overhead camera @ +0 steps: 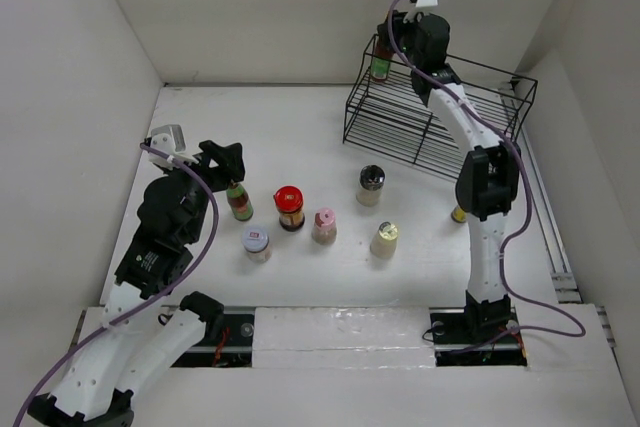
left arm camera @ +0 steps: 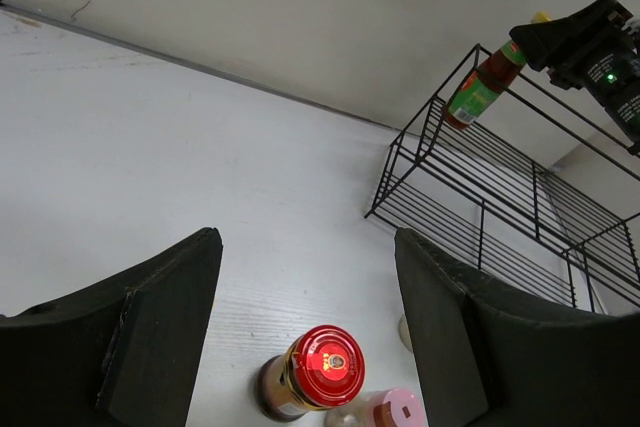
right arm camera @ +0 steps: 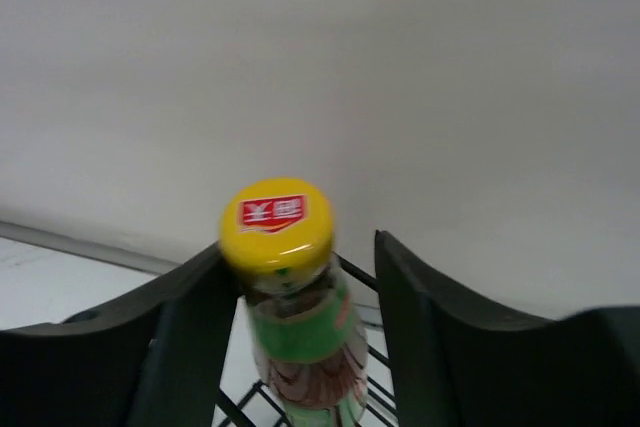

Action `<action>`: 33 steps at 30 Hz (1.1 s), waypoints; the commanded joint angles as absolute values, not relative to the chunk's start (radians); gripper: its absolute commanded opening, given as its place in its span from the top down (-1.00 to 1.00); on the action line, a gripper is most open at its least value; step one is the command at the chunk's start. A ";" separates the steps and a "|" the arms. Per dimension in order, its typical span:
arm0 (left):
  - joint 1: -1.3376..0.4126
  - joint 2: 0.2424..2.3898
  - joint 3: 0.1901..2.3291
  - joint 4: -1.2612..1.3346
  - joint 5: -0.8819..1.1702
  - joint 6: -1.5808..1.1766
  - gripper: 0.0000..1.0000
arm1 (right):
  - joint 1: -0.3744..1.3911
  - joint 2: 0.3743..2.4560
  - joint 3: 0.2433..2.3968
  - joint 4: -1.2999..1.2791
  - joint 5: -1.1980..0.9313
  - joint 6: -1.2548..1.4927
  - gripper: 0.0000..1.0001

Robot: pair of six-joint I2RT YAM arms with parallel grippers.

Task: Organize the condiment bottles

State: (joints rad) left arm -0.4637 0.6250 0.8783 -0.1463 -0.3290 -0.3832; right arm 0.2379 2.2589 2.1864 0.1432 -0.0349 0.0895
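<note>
The white table (overhead camera: 300, 137) carries the black wire rack (overhead camera: 412, 119) at its far right, and the right arm (overhead camera: 482, 179) is stretched out to that rack's far left corner, while the left arm (overhead camera: 170, 222) sits folded on its own side. Most of the condiment bottles stand loose on the table between them: the red-lidded jar (overhead camera: 290, 205), the white-lidded jar (overhead camera: 256, 239), the grey-capped shaker (overhead camera: 371, 181), the cream-capped shaker (overhead camera: 384, 238) and the pink-capped shaker (overhead camera: 323, 224), with a small yellow-brown bottle (overhead camera: 458, 214) half hidden behind the right arm. What matters, to my eye, is the slim yellow-capped sauce bottle (left arm camera: 482, 89) up on the rack's top tier. It sits between the fingers of the right gripper (right arm camera: 300, 247) with its foot on the wires, but its long axis leans, cap tipped toward the gripper. One finger (right arm camera: 185, 332) rests against the cap and there is daylight between the bottle and the other, so the jaws are parted, not clamped; I'd want it upright before the arm draws away. The left gripper (left arm camera: 308, 242) holds its fingers apart with nothing between them, and the second slim sauce bottle (overhead camera: 239, 201) stands upright just in front of it, nearer that arm
</note>
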 commanded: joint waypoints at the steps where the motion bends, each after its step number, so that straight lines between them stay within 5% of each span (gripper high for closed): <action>1: -0.465 0.618 0.876 -0.098 -0.325 -0.380 -0.31 | 0.247 2.152 2.161 0.245 -0.040 0.094 -0.26; 7: -0.465 0.618 0.876 -0.098 -0.325 -0.380 -0.31 | 0.268 2.030 2.120 0.245 -0.031 0.043 -0.77; 11: -0.465 0.600 0.876 -0.109 -0.354 -0.390 -0.31 | 0.307 1.877 1.989 0.245 -0.047 0.005 -0.80; 13: -0.465 0.591 0.876 -0.109 -0.388 -0.399 -0.31 | 0.331 1.818 1.901 0.261 -0.104 -0.006 -0.50; 15: -0.465 0.581 0.876 -0.109 -0.414 -0.408 -0.31 | 0.385 1.757 1.759 0.284 -0.184 -0.006 0.41; 16: -0.465 0.581 0.876 -0.109 -0.423 -0.420 -0.31 | 0.409 1.746 1.715 0.297 -0.221 -0.006 0.65; 18: -0.465 0.569 0.867 -0.109 -0.457 -0.434 -0.31 | 0.506 1.737 1.610 0.307 -0.320 -0.006 0.90; 20: -0.465 0.560 0.867 -0.120 -0.483 -0.434 -0.31 | 0.579 1.736 1.548 0.336 -0.369 -0.006 0.90; 25: -0.465 0.538 0.858 -0.123 -0.497 -0.445 -0.31 | 0.751 1.816 1.497 0.347 -0.492 -0.043 -0.27; 28: -0.465 0.520 0.857 -0.135 -0.518 -0.454 -0.31 | 0.805 1.856 1.497 0.328 -0.525 -0.057 -0.52; 33: -0.465 0.495 0.845 -0.123 -0.528 -0.454 -0.31 | 0.865 1.968 1.543 0.319 -0.580 -0.066 -0.59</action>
